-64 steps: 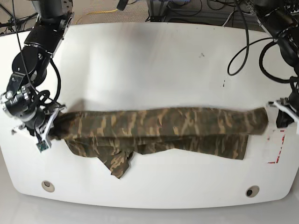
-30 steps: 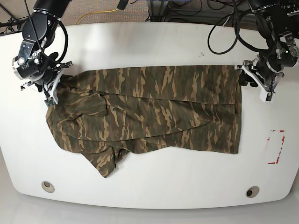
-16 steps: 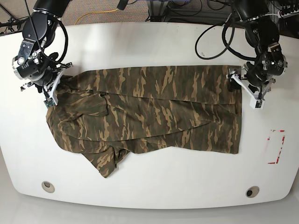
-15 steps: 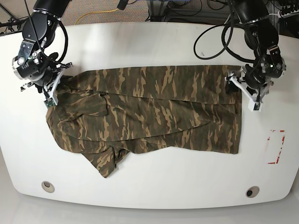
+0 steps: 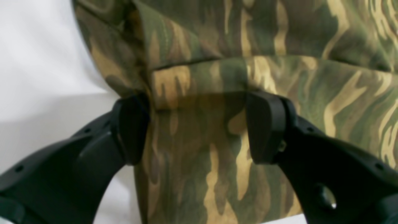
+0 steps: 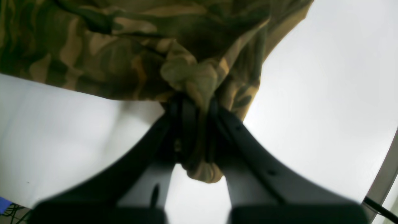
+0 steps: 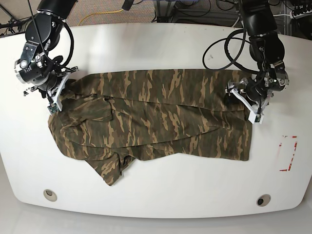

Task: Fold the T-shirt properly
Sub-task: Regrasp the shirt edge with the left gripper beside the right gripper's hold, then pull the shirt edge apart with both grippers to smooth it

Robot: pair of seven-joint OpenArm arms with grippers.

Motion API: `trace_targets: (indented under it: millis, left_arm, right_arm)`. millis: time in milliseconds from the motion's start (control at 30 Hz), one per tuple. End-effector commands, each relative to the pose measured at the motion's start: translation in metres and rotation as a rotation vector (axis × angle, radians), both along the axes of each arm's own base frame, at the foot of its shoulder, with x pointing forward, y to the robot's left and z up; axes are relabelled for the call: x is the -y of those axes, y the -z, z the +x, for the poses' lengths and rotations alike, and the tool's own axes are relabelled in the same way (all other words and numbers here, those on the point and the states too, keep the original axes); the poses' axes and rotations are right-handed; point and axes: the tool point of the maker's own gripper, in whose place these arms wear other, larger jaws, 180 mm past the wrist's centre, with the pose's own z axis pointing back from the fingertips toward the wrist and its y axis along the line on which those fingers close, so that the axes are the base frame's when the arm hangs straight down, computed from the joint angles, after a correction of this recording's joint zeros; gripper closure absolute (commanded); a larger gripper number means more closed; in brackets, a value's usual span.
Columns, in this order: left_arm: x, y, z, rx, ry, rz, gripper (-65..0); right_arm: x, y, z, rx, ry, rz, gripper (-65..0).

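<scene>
- No readable text, numbers, labels or brand marks turned up in any of the three views.
- The T-shirt (image 7: 156, 117) carried only its camo print, no logo or tag I could make out.
- The closest thing to a sign was a red dashed rectangle outline (image 7: 288, 153) marked on the white table (image 7: 156, 44) near its edge, with no lettering in it.
- Both wrist views were too close and blurry to show any writing on the black gripper fingers (image 5: 264, 127).
</scene>
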Motion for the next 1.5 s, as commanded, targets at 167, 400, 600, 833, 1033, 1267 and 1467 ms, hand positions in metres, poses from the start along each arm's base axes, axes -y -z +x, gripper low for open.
trace_targets:
  millis: [167,400,600,833,1033,1267,1467]
  left_arm:
    - [-0.003,-0.021,0.014,0.066,0.005,0.009,-10.8]
    - [-0.007,-0.039,0.006,0.114,0.022,0.063,-4.9]
    - [-0.010,-0.050,-0.013,0.101,0.089,0.147,-4.3]
    - [-0.027,-0.056,-0.040,0.089,0.143,0.234,0.0]
    - [-0.065,-0.055,-0.063,0.053,0.096,0.283,0.0]
    - [-0.081,-0.065,-0.074,0.067,0.108,0.335,0.0]
    - [-0.090,-0.065,-0.082,0.055,0.085,0.345,0.0]
  right_arm:
    - [0.003,-0.013,0.009,0.048,-0.007,-0.013,0.0]
    - [0.003,-0.013,0.009,0.050,-0.007,-0.013,0.0]
    - [0.003,-0.015,0.011,0.056,-0.007,-0.013,0.0]
    - [0.003,-0.017,0.013,0.061,-0.006,-0.015,0.0]
    - [0.014,-0.019,0.010,0.071,0.037,-0.012,0.0]
    - [0.030,-0.022,0.004,0.097,0.134,0.019,0.0]
    - [0.023,-0.008,-0.009,0.058,0.139,0.040,0.0]
